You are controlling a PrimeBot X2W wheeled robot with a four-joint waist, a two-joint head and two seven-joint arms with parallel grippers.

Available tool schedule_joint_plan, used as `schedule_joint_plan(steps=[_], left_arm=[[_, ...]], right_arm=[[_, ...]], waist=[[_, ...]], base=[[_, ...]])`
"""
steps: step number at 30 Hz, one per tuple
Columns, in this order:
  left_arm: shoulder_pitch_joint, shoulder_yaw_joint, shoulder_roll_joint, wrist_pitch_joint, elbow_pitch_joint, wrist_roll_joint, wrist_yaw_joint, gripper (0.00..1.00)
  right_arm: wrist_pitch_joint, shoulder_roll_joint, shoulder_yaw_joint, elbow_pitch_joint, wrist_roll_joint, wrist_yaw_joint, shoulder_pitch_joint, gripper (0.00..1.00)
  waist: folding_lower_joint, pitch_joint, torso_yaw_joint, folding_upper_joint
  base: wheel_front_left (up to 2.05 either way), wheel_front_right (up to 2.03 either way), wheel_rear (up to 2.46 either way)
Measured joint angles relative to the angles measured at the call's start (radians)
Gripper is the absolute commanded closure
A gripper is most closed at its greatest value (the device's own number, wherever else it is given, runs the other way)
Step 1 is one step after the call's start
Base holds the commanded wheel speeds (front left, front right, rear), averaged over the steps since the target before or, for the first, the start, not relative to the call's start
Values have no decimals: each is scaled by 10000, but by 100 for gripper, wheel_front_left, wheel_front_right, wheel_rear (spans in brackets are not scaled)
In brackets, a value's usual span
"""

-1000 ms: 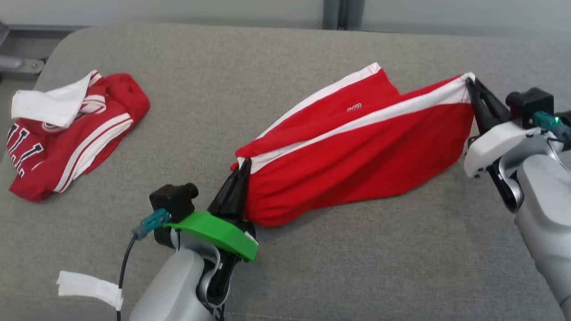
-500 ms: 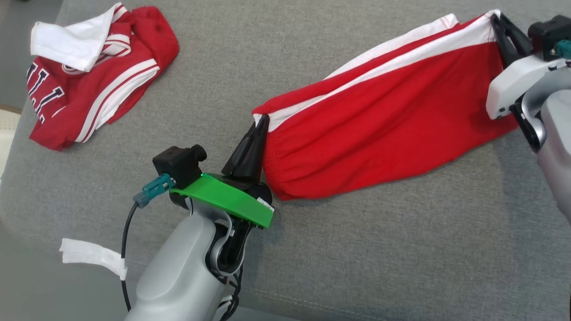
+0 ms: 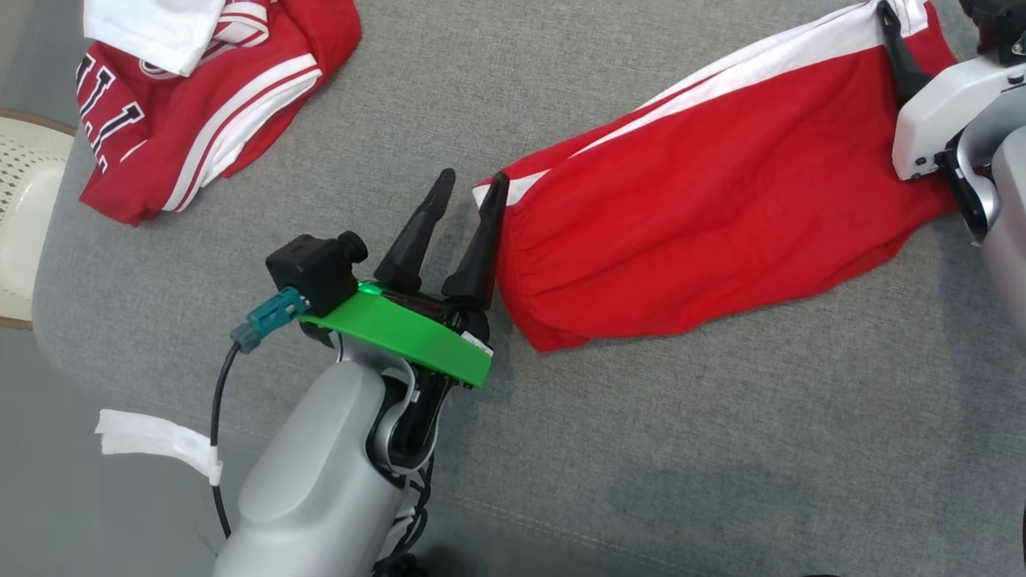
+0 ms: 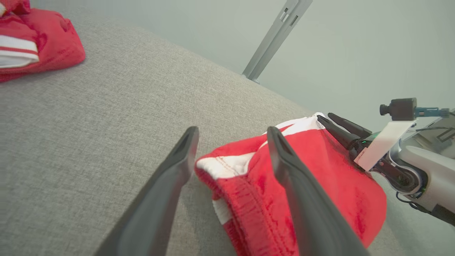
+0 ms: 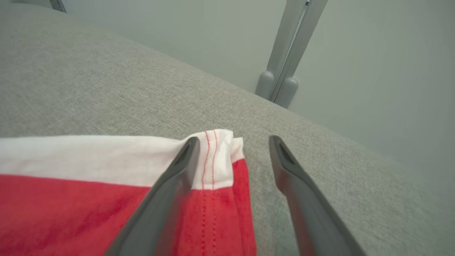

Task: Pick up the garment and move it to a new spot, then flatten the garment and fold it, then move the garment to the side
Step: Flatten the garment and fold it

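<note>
We judge the first step done and flattening about to begin: the red athletic shorts with a white side stripe [image 3: 705, 184] lie stretched across the grey woven upholstered cushion [image 3: 641, 449], between our two arms and resting fully on the fabric. Our left gripper [image 3: 473, 176] stands with its fingers spread at the gathered waistband end. One finger touches the cloth's edge and the other is over bare cushion, so nothing is pinched. Our right gripper [image 5: 234, 139] is likewise spread at the far end, one finger lying over the white stitched hem corner and the other clear of it. The next move, as we see it, calls for smoothing. The waistband is bunched and the near edge curves in soft ripples, so we should spread the cloth flat before attempting any fold, then take hold again at the corners. Off to our left a crumpled red and white lettered jersey [image 3: 216, 96] sits well apart from the shorts. It would only stand in the way if we chose that side for the final placement. A cream perforated round object [image 3: 20, 208] shows past the cushion's left edge, and a white tape strip [image 3: 152, 437] hangs on the left arm's cable.
</note>
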Motion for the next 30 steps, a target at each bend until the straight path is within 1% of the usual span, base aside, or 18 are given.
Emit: schedule_joint_plan(steps=[4,10,15,19,20,21,22,23,27,30], left_arm=[[182,502,-10,0,-44,433,0,0],[755,955,-6,2,-29,949,0,0],[957,1106,-10,2,-42,1089,0,0],[1017,1049,-13,2,-46,1174,0,0],[1036,1060,-13,2,-44,1210,0,0],[1046,1076,-13,2,-46,1212,0,0],[1060,1085,-12,2,-46,1239,0,0],[1087,1091,-12,0,-44,1287,0,0],[1253,1151,-13,0,19,1394,0,0],[1397,1246,-12,2,107,1478,0,0]], right_arm=[[0,-77,-497,-704,213,0,566,0],[-2,52,-499,-1233,840,0,1864,0],[-10,65,-464,-882,1344,0,2188,0],[-33,201,-150,-360,1810,-10,2206,0],[-29,222,-58,-221,1950,-10,2199,5],[-10,247,25,-119,2075,-13,2190,30],[29,286,109,-27,2232,-15,2188,63],[52,316,232,44,2337,-17,2189,100],[86,464,629,217,2824,-12,2298,100],[59,466,631,357,3139,2,2422,100]], waist=[[0,-104,-120,0],[0,-481,-392,0],[0,-701,-542,0],[-1,-787,-480,0],[-1,-812,-460,0],[-1,-844,-443,0],[-1,-883,-428,0],[-1,-926,-416,0],[-1,-1155,-409,0],[-1,-1362,-458,0]], base=[[0,0,0],[0,0,0],[0,0,0],[0,0,0],[0,0,0],[0,0,0],[0,0,0],[0,0,0],[0,0,0],[0,0,0]])
